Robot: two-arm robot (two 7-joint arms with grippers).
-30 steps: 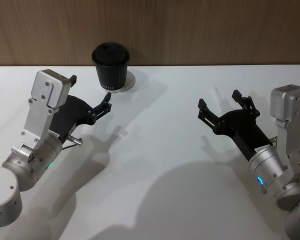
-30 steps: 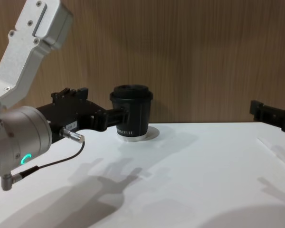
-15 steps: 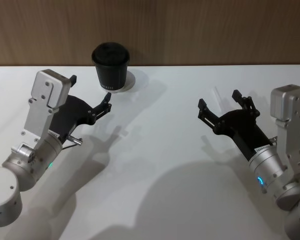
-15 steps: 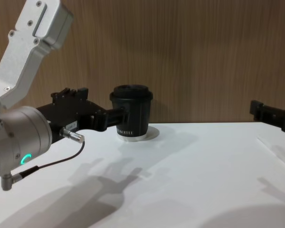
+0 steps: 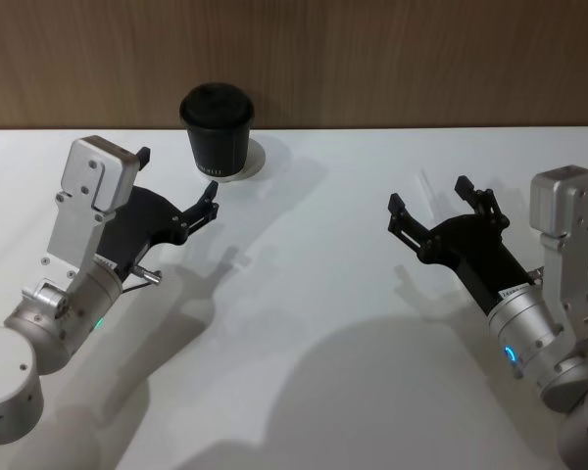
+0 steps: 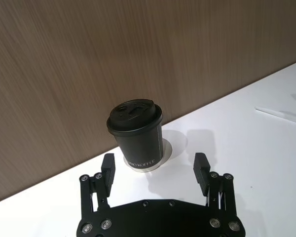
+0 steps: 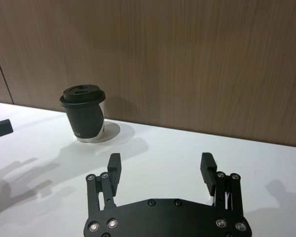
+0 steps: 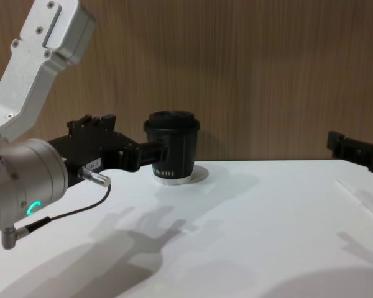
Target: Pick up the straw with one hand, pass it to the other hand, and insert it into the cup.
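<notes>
Left arm: my left gripper, a flat black two-finger claw on a fat silver cylindrical wrist, hangs above the white tabletop at the left side. Its fingers are spread wide, nothing between them. In the left wrist view the left gripper points at the cup, fingertips short of it, no contact. A thin black cable with a metal plug runs off the wrist, and a green ring light glows on the wrist.

Cup: the small black paper cup with a black domed lid stands upright on a round white disc at the back of the table, close to the brown wood-grain wall. White lettering sits low on its side. The lid is on.

Straw: the long thin white straw lies flat on the tabletop, well to the right of the cup. It is faint against the white surface.

Right arm: my right gripper, the same black claw on a silver wrist, hangs above the table's right side. Fingers spread wide, empty. It is well apart from the cup.
</notes>
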